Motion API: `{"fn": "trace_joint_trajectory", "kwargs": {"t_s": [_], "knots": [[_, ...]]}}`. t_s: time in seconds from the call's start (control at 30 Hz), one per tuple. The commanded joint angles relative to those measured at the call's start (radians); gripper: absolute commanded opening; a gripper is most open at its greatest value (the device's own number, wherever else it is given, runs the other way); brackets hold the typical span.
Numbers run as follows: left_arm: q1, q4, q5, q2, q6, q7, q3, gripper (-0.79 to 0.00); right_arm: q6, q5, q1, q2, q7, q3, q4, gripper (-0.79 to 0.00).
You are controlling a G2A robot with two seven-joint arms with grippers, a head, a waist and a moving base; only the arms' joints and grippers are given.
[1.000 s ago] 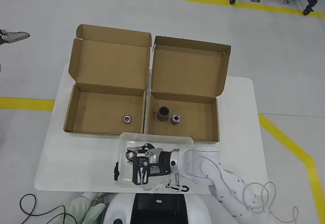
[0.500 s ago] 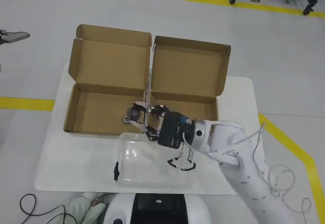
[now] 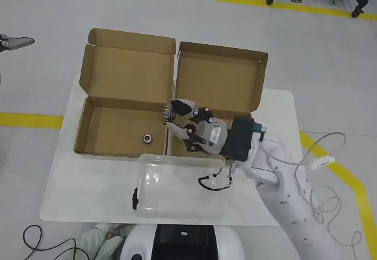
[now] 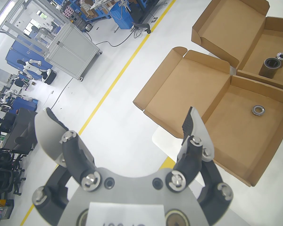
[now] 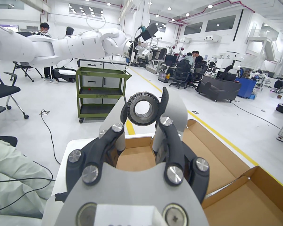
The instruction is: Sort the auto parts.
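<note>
Clamped on a steel roller-bearing ring (image 5: 143, 112), the right gripper (image 5: 143, 109) has swung from the clear plastic tub (image 3: 140, 195) toward the left brown cardboard box (image 3: 110, 127); placing looks next. The left gripper (image 4: 120, 123) hangs with its jaws apart.

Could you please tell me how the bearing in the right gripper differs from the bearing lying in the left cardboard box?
The gripped silver metal ring bearing is clamped in the right gripper, raised in the air; the loose silver metal ring bearing rests on the floor of the left brown cardboard box. The gripped one is turned on edge; the loose one lies flat. Both are ridged rings with an open bore.
</note>
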Motion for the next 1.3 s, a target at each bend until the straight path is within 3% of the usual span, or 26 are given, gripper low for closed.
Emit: {"fn": "trace_joint_trajectory", "kwargs": {"t_s": [0.0, 0.33, 0.63, 0.93, 1.27], "knots": [[0.000, 0.000, 0.000, 0.000, 0.000, 0.000, 0.000, 0.000, -0.001, -0.002, -0.021, 0.004, -0.029, 0.022, -0.008, -0.785], [0.000, 0.000, 0.000, 0.000, 0.000, 0.000, 0.000, 0.000, -0.060, -0.007, -0.163, 0.032, -0.174, 0.177, -0.071, -0.785], [0.000, 0.000, 0.000, 0.000, 0.000, 0.000, 0.000, 0.000, -0.088, -0.018, -0.206, 0.041, -0.224, 0.206, -0.101, -0.785], [0.000, 0.000, 0.000, 0.000, 0.000, 0.000, 0.000, 0.000, -0.038, -0.042, -0.137, 0.033, -0.050, 0.098, -0.074, -0.785], [0.000, 0.000, 0.000, 0.000, 0.000, 0.000, 0.000, 0.000, 0.071, 0.020, 0.063, -0.004, 0.189, -0.082, 0.143, -0.785]]}}
